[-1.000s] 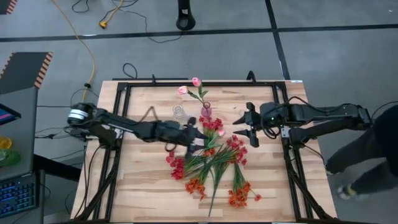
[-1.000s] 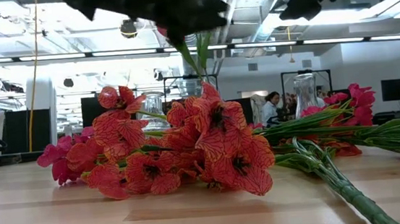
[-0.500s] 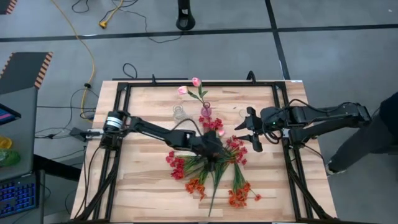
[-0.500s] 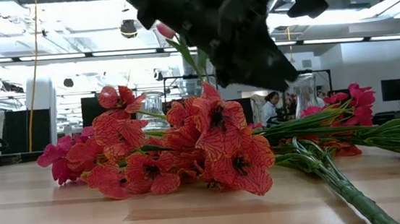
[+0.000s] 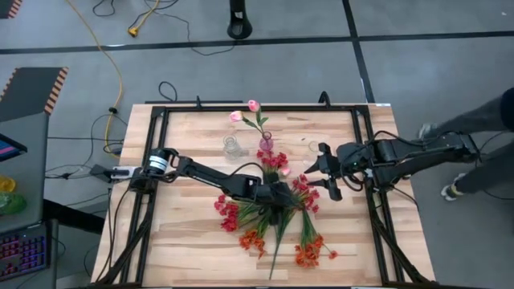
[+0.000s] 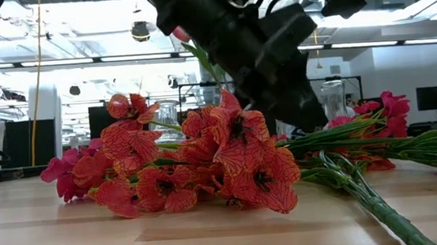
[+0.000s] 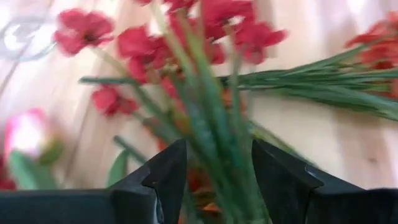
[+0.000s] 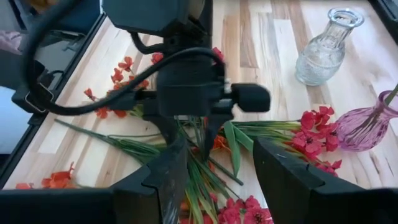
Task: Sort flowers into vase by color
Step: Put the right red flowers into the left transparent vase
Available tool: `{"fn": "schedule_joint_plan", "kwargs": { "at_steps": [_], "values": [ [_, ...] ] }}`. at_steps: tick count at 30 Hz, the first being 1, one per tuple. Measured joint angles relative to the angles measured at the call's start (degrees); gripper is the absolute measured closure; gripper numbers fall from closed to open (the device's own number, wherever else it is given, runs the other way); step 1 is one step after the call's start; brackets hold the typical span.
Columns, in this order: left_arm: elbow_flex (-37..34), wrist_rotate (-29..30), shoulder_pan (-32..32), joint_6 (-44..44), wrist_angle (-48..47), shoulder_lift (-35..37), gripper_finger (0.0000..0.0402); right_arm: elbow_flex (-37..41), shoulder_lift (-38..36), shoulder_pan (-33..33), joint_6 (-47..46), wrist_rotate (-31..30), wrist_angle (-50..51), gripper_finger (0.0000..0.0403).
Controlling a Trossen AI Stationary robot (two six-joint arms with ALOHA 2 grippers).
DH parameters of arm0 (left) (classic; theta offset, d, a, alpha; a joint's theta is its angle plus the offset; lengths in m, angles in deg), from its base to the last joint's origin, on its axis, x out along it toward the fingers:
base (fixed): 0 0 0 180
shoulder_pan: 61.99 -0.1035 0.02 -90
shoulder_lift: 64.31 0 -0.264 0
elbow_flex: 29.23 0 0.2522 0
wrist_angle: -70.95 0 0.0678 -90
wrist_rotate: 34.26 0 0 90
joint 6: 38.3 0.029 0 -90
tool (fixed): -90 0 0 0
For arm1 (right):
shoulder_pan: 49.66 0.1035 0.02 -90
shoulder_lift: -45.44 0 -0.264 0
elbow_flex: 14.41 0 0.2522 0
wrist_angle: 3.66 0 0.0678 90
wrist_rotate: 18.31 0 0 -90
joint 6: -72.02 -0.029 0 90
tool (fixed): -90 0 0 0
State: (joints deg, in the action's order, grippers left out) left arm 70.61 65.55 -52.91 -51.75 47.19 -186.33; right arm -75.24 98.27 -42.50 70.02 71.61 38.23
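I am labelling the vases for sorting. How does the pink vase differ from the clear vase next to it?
The pink vase is tinted and already holds pink flowers on a stem; the clear vase is colourless and holds none. The pink vase stands beside the red blossoms, nearer the right claw; the clear vase stands farther off, apart from the pile. Both are glass, upright, at the table's far side.

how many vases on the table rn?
3: clear vase at far centre; purple vase beside it, holding pink flowers; second clear vase further right. None looks hidden.
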Motion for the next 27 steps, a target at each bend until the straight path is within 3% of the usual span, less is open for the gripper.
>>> {"fn": "schedule_joint_plan", "kwargs": {
  "at_steps": [27],
  "values": [
    [0.04, -3.32, 0.38, -8.32, -1.09, -2.30, 0.0233, 0.00, 0.02, -0.01, 0.50, -0.02, 0.23, 0.0191]
  ]
}}
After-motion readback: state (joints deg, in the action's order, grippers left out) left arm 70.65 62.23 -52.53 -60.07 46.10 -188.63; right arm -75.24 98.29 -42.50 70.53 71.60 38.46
